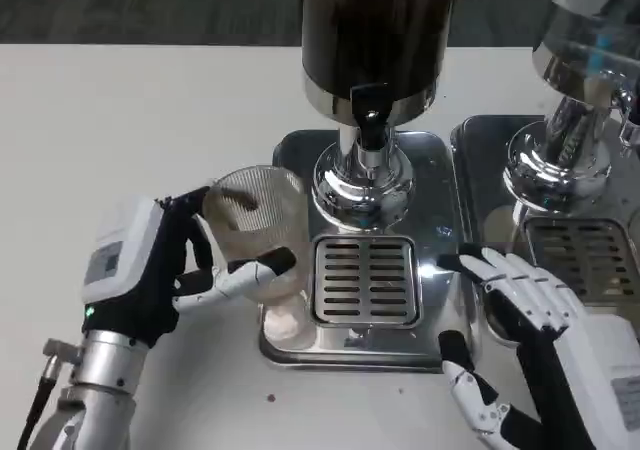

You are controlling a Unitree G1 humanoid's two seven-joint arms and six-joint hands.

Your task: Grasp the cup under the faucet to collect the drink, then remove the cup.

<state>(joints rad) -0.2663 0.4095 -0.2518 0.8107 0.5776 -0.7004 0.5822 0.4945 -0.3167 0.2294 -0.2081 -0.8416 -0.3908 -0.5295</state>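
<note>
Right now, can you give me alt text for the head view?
The left hand holds a clear ribbed cup at the left edge of the dispenser's steel tray, short of the faucet. The right hand rests open at the tray's right edge.

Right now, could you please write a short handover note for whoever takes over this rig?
Left hand: grips the ribbed clear cup, fingers around its wall.
Right hand: open, holding nothing, by the right edge of the dispenser tray.
Cup: over the tray's left edge, left of the drain grate; not yet under the faucet. It looks empty.
Done: cup grasped and brought to the tray.
Left: centre the cup under the faucet above the grate, collect the drink, then take the cup away.
</note>
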